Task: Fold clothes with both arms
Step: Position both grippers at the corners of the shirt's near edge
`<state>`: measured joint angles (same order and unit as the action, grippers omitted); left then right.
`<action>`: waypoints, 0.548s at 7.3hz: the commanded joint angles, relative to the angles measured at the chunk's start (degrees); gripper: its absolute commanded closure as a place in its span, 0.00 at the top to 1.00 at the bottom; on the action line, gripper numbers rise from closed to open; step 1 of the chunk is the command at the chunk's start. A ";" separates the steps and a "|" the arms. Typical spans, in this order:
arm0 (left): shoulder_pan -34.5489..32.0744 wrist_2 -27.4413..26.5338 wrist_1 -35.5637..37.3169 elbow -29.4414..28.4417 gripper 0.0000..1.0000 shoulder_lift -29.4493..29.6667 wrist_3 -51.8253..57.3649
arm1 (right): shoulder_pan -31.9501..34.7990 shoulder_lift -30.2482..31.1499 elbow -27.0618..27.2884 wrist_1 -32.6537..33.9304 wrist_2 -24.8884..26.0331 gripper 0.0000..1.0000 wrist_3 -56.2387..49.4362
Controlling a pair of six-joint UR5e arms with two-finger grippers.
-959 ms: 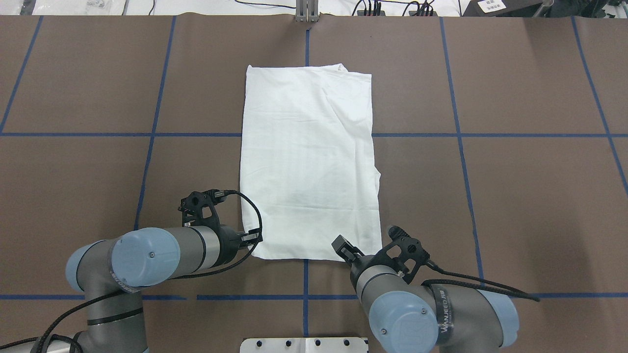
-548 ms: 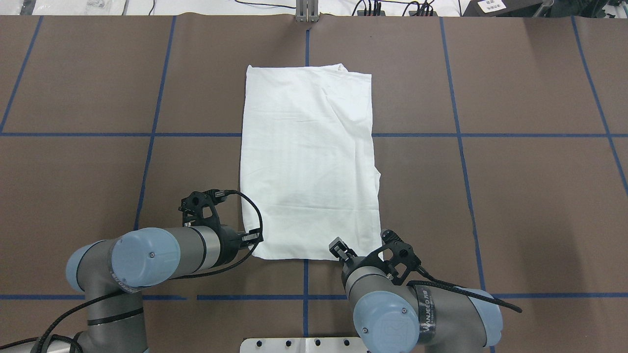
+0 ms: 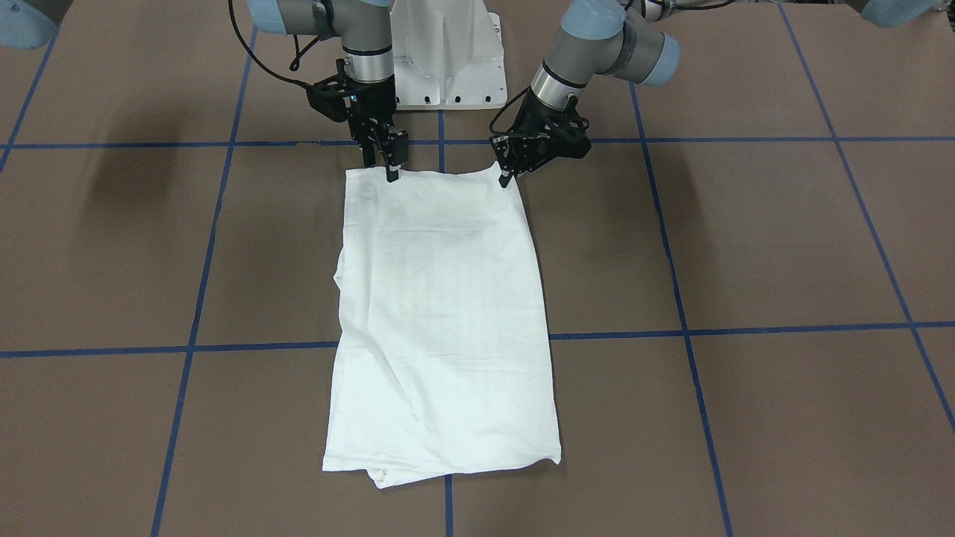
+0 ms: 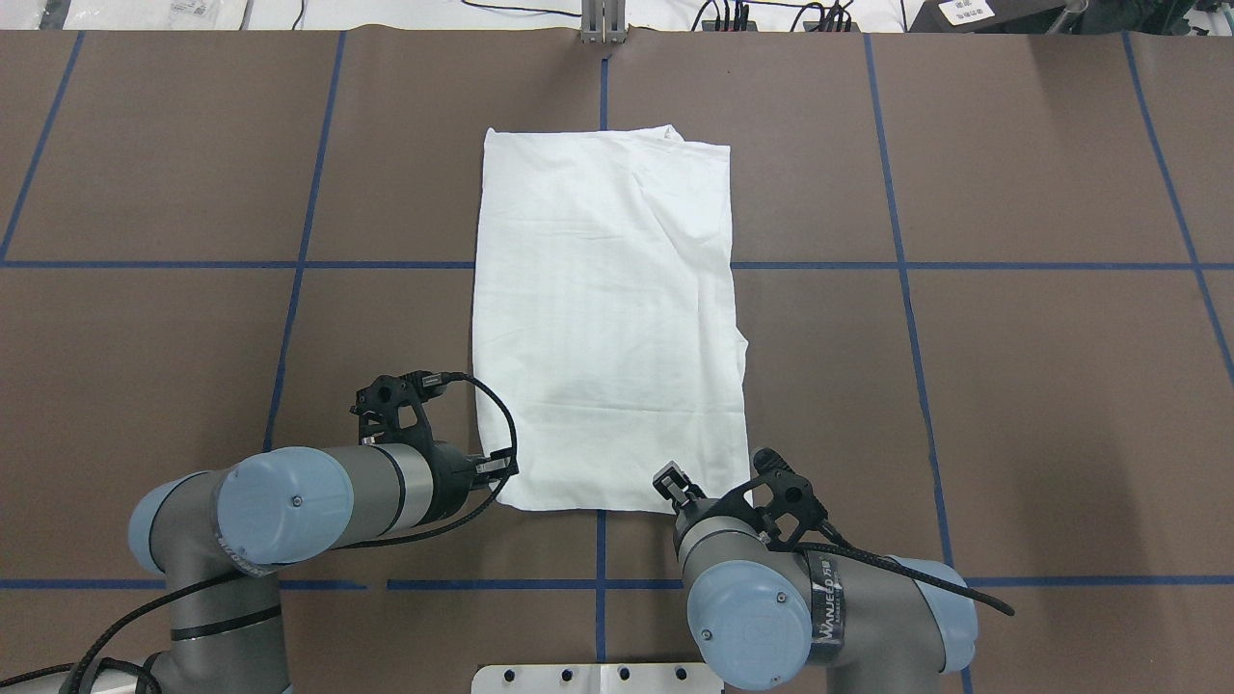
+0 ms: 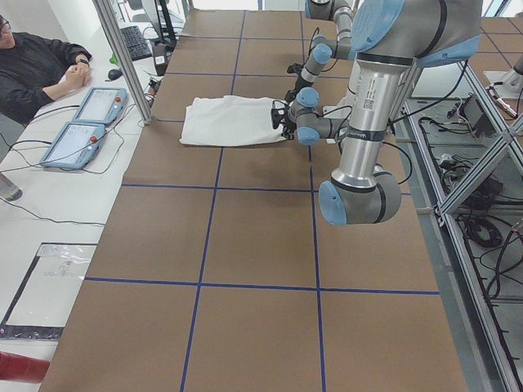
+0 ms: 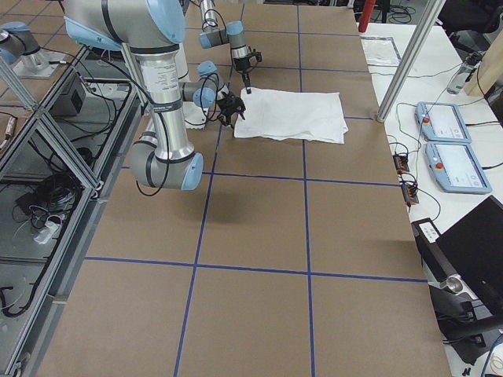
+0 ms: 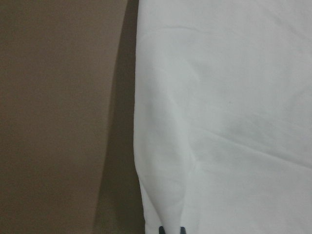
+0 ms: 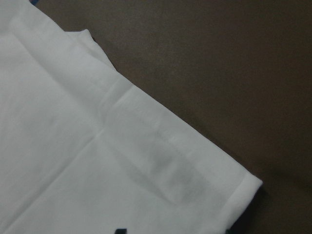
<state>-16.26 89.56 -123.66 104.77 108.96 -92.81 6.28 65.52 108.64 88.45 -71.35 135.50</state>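
Observation:
The clothes are one white shirt (image 4: 607,318), folded into a long rectangle flat on the brown table (image 4: 1012,386); it also shows in the front view (image 3: 444,321). My left gripper (image 4: 499,468) sits at the shirt's near-left corner, shut on it, and that corner is slightly raised (image 3: 498,167). In the left wrist view two fingertips (image 7: 161,230) stand close together on the white cloth (image 7: 219,122). My right gripper (image 4: 674,482) (image 3: 389,173) hangs open over the shirt's near edge, a little inward of the near-right corner. The right wrist view shows the hem corner (image 8: 234,185).
Blue tape lines (image 4: 598,540) grid the table. The white pedestal base (image 3: 448,60) stands between the arms. At the far edge are a metal post (image 4: 603,19) and cables. A person (image 5: 41,65) sits by a side table with two pendants (image 5: 90,106).
My right arm has come down a little and its gripper has partly closed over the shirt's near edge. The left arm and the shirt have not moved.

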 commanded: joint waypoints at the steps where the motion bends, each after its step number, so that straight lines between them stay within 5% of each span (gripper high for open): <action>1: 0.00 0.00 0.00 0.08 0.00 0.03 0.00 | 0.05 -1.35 -1.40 0.05 -0.10 0.74 0.38; 4: 0.00 0.00 0.00 0.52 0.00 0.03 0.00 | 1.01 -3.03 -3.08 0.14 -0.10 0.71 0.30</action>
<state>-16.26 89.56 -123.66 105.20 108.98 -92.81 6.96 62.76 105.87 88.53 -71.45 135.85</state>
